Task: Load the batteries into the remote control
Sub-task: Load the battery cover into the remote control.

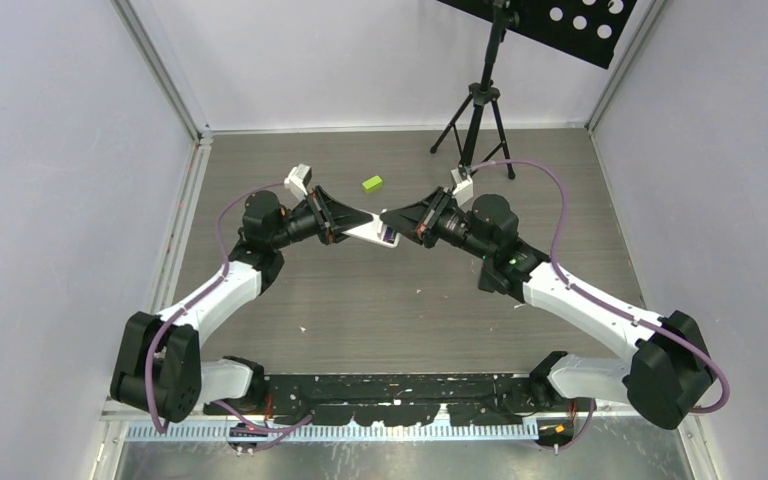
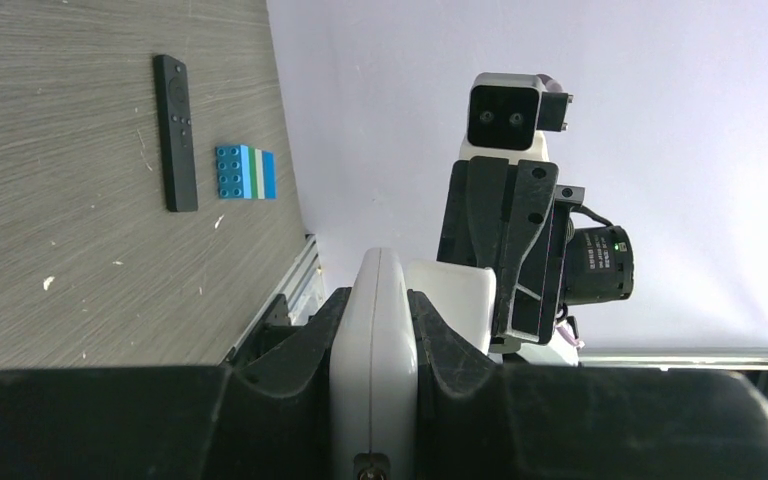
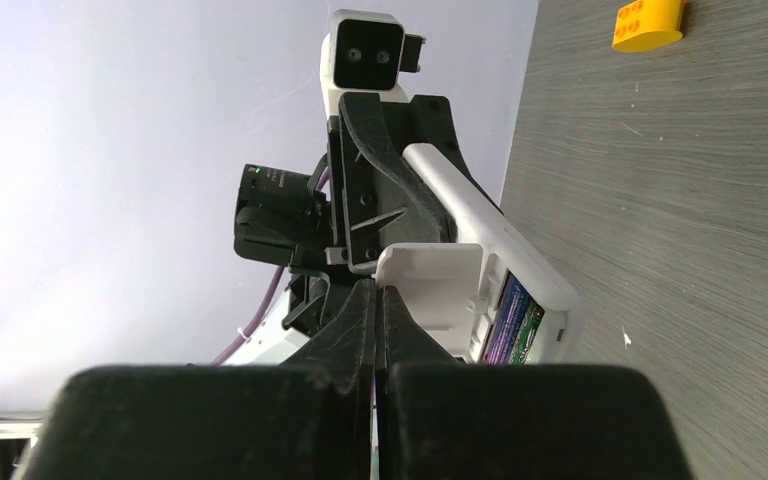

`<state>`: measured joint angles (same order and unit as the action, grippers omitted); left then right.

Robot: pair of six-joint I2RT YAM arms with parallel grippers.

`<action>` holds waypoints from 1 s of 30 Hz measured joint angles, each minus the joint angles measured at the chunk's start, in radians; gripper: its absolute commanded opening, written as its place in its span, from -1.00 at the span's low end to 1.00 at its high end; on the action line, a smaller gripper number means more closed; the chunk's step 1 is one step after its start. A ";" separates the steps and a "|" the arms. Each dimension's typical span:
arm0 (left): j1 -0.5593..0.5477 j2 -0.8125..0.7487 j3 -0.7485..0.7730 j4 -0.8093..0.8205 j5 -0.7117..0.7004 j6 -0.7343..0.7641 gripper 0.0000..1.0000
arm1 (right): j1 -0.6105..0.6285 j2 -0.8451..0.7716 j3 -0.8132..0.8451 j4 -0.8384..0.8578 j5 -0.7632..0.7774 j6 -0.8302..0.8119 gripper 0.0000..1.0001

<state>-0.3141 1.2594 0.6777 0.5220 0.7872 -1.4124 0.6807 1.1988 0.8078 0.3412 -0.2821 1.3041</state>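
Note:
My left gripper (image 1: 345, 222) is shut on a white remote control (image 1: 370, 231) and holds it above the table; the left wrist view shows the remote (image 2: 380, 330) edge-on between the jaws. In the right wrist view the remote's (image 3: 480, 230) open compartment holds two batteries (image 3: 516, 320), one blue-purple and one green. A white battery cover (image 3: 430, 290) stands beside the compartment. My right gripper (image 3: 377, 295) is shut, with its tips touching the cover's edge. It meets the remote's end in the top view (image 1: 390, 215). No other batteries are in view.
A green block (image 1: 372, 183) lies on the table behind the grippers. A black tripod (image 1: 475, 110) stands at the back. A black remote (image 2: 175, 133) and a blue brick (image 2: 246, 172) lie near the right wall. A yellow block (image 3: 648, 22) lies on the table.

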 measured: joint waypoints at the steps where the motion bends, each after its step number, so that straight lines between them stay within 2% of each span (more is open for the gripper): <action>1: 0.000 0.000 0.000 0.003 0.000 -0.001 -1.00 | 0.000 0.003 -0.001 0.008 -0.002 0.005 -0.99; 19: 0.000 0.027 -0.002 0.081 0.009 -0.089 -1.00 | 0.000 -0.003 -0.041 0.093 0.013 0.059 -0.98; 24: 0.000 0.027 -0.002 0.100 0.011 -0.109 -1.00 | 0.000 -0.031 -0.054 0.091 0.028 0.066 -0.79; 30: 0.000 0.027 -0.003 0.119 0.019 -0.127 -1.00 | 0.000 -0.049 -0.064 0.085 0.039 0.070 -0.66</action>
<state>-0.3141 1.2869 0.6746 0.6407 0.8059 -1.5398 0.6804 1.1496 0.7441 0.4263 -0.2428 1.3743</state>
